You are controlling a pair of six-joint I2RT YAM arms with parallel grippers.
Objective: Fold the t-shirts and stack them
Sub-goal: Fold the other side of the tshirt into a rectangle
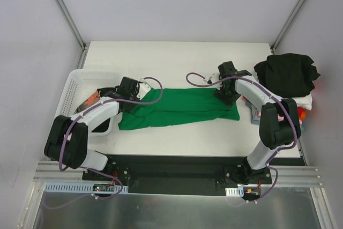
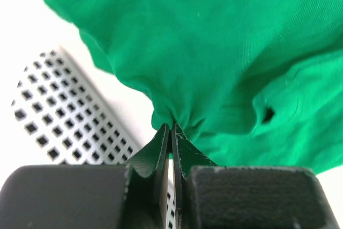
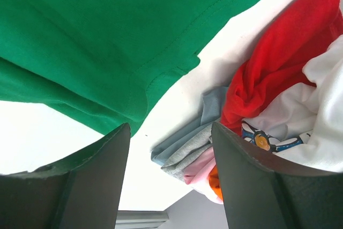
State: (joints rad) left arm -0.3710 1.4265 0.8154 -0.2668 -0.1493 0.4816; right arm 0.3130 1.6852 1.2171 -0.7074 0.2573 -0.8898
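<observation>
Left gripper pinches bright green cotton t-shirt near bench's left edge, right gripper wide apart, empty; one-sided pull may bunch the cloth.

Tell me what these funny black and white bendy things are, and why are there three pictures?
They are two robot arms. Each ends in a gripper, a two-finger pincher. One picture looks down from above; the other two come from small cameras on the arms' wrists.

On the white table lies a bright green cloth t-shirt, stretched between the arms. The left gripper is shut, pinching a bunch of the green cloth. The right gripper is open, its fingers apart just by the shirt's other end.

To the left stands a white plastic mesh basket. To the right sits a pile of other shirts: a folded black one on top, with red, white and pink ones showing.
</observation>
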